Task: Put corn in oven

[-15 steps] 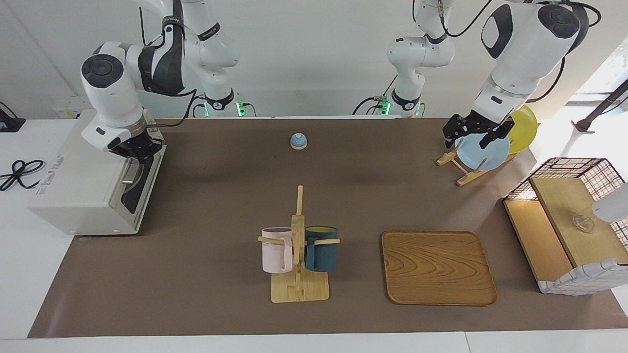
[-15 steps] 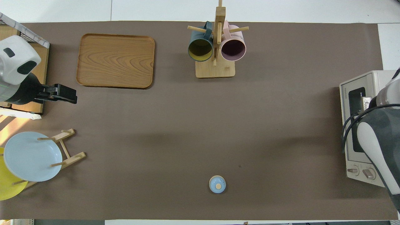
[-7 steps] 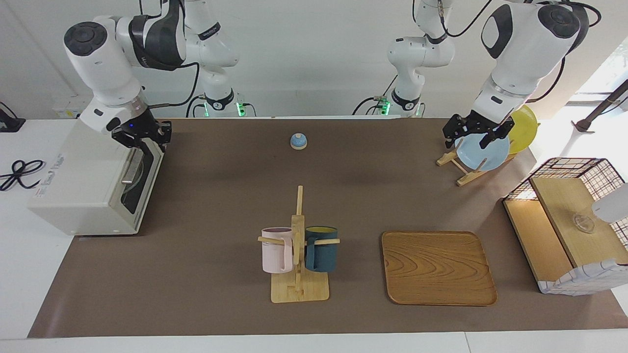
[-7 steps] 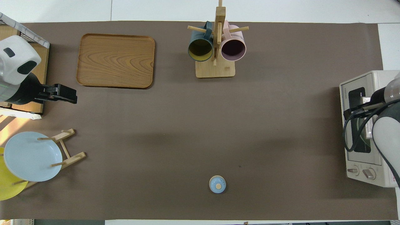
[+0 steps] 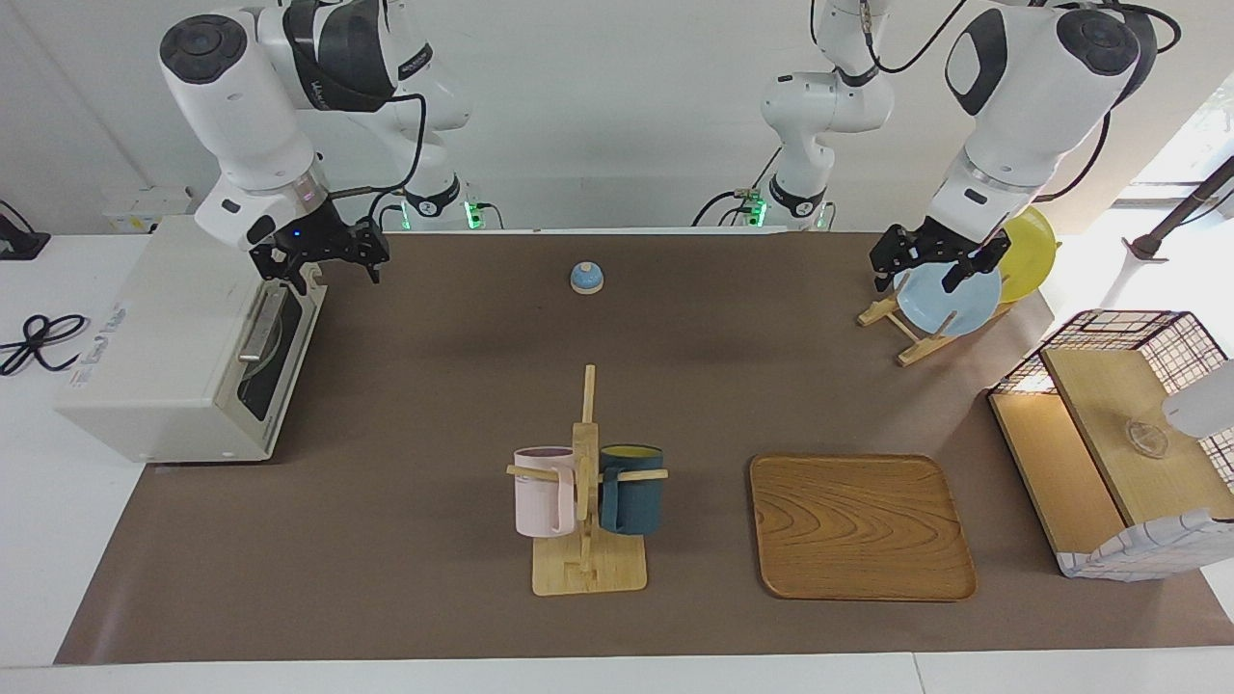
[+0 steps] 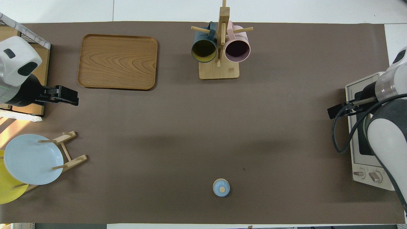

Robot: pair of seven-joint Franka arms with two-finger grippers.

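The off-white oven (image 5: pixel 164 347) stands at the right arm's end of the table with its front door shut; it also shows in the overhead view (image 6: pixel 367 183). The corn does not show in either view. My right gripper (image 5: pixel 328 270) is open and empty, raised over the top edge of the oven's door and the table just in front of it; it also shows in the overhead view (image 6: pixel 332 114). My left gripper (image 5: pixel 916 280) is open and empty and waits up over the table between the plate rack (image 5: pixel 906 333) and the tray; it also shows in the overhead view (image 6: pixel 71 97).
A blue bell (image 5: pixel 586 278) sits near the robots. A wooden mug rack (image 5: pixel 586 482) holds a pink and a dark mug. A wooden tray (image 5: pixel 861 525) lies beside it. A blue plate (image 5: pixel 950 304), a yellow plate (image 5: pixel 1032 251) and a wire-and-wood basket box (image 5: pixel 1118 434) stand at the left arm's end.
My right gripper has risen from the oven door's handle and moved away from the oven toward the table's middle. The left arm has not moved.
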